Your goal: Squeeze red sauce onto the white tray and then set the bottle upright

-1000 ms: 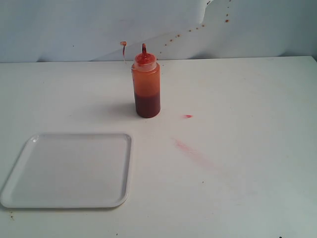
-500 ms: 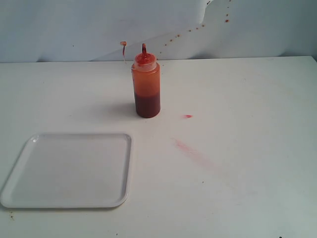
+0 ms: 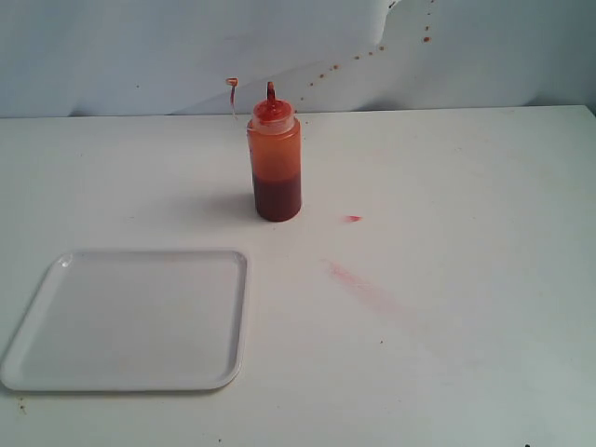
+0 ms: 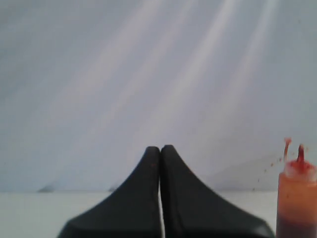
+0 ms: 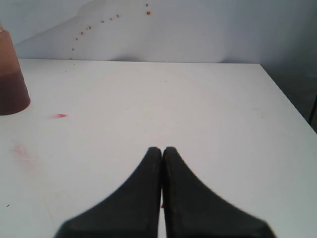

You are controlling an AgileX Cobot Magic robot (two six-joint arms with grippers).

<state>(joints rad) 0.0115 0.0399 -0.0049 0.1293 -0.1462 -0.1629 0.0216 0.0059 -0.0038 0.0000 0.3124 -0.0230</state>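
The bottle (image 3: 276, 163) stands upright on the white table (image 3: 447, 168), near the middle of the exterior view and toward the back. It is a translucent orange-tinted squeeze bottle. Dark red sauce (image 3: 277, 199) fills its lower part, and above that the wall shows a paler orange. The red pointed nozzle (image 3: 271, 91) aims straight up. The small tethered cap (image 3: 232, 83) sticks out to the side on its thin strap.

The white tray (image 3: 130, 321) lies flat at the near left of that view. It is apart from the bottle, which stands beyond its far right corner. The tray floor reads as plain glossy white from rim to rim.

On the table to the right of the bottle is a small red dash (image 3: 353, 218). Nearer the camera lies a faint pinkish smear (image 3: 358, 282). A trail of brownish-red spots (image 3: 426, 39) runs up the pale backdrop behind.

Neither arm shows in the exterior view. In the left wrist view, the left gripper (image 4: 160, 148) has its two black fingers pressed together tip to tip, with nothing between them. The bottle (image 4: 296, 198) is off at the edge of that frame, well apart from the fingers.

In the right wrist view, the right gripper (image 5: 162, 149) is likewise fully closed and holds nothing. It sits above bare tabletop, with the dash (image 5: 59, 116), the smear (image 5: 22, 151) and the bottle's base (image 5: 11, 74) off to one side.
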